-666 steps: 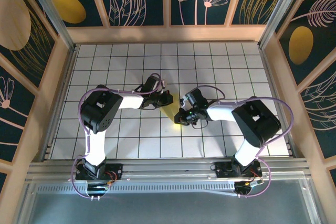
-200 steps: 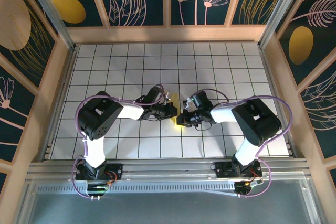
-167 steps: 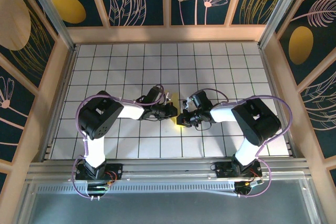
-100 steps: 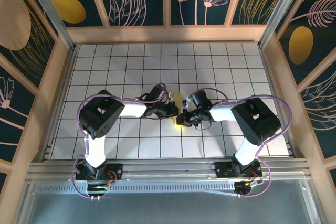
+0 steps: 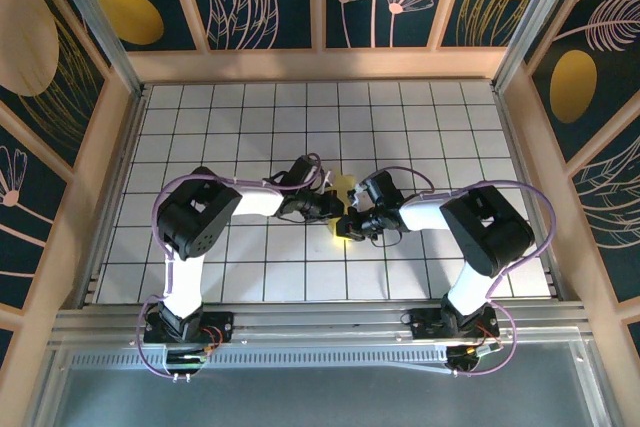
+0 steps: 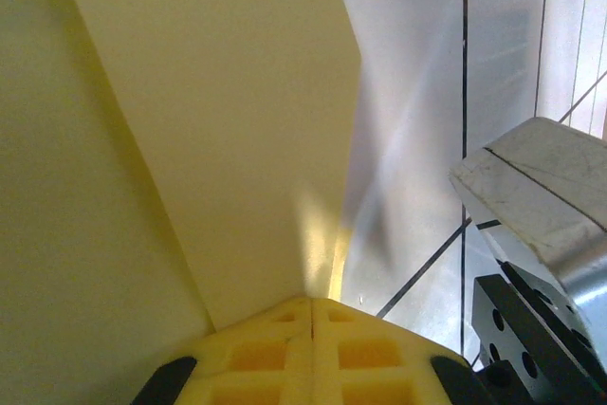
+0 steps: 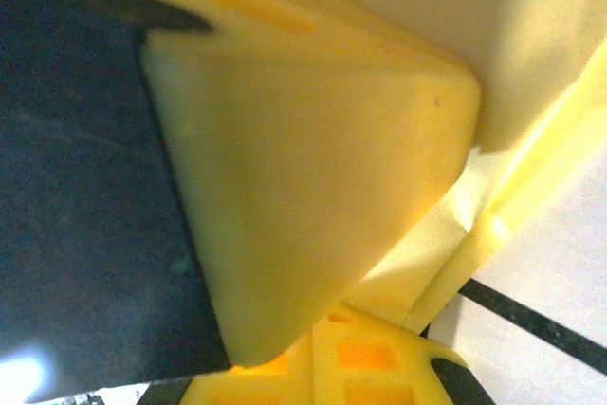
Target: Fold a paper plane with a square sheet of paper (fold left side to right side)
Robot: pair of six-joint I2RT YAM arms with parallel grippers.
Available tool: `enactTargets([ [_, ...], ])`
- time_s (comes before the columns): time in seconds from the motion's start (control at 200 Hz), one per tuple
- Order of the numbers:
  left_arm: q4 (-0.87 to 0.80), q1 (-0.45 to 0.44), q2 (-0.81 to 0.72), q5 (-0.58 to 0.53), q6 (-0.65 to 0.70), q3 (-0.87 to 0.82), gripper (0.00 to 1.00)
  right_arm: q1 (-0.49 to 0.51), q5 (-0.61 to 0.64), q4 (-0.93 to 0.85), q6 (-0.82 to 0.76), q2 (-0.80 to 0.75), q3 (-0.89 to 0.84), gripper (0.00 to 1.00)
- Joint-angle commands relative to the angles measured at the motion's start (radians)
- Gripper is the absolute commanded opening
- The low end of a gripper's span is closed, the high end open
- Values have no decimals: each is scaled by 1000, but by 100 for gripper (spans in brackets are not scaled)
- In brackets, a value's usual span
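**Two closed pincers meet on a yellow sheet at mid-table**

From above, both robot arms reach inward across the white gridded table. The left pincer and right pincer sit tip to tip, just beside each other. Both are on the pale yellow sheet of paper, which lies near the table's centre, mostly hidden beneath them.

In the left wrist view, that pincer's yellow fingertips are pressed together with no gap. Their point touches the sheet of paper, part of which lifts off the tiles.

In the right wrist view, the right pincer is likewise closed against folded yellow layers. Whether either pincer actually nips the paper cannot be told.
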Motion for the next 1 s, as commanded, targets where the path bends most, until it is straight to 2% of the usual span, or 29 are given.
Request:
enactTargets([
  [0.0, -6, 61, 38, -140, 58, 33, 5, -5, 146, -178, -32, 72, -49, 0],
  [0.395, -28, 101, 25, -157, 96, 62, 8, -5, 135, -177, -32, 64, -39, 0],
  [0.645, 8, 123, -107, -159, 113, 40, 11, -1, 35, -98, -39, -39, 16, 0],
  [0.766, 18, 138, -201, -177, 105, 1, 17, -2, 30, -96, -76, -131, 70, 16],
  [0.906, 24, 143, -297, -223, 95, -45, 22, -37, 107, -129, -142, -208, 112, 45],
  [0.996, 41, 143, -357, -252, 73, -84, 24, -79, 122, -141, -176, -192, 117, 52],
])
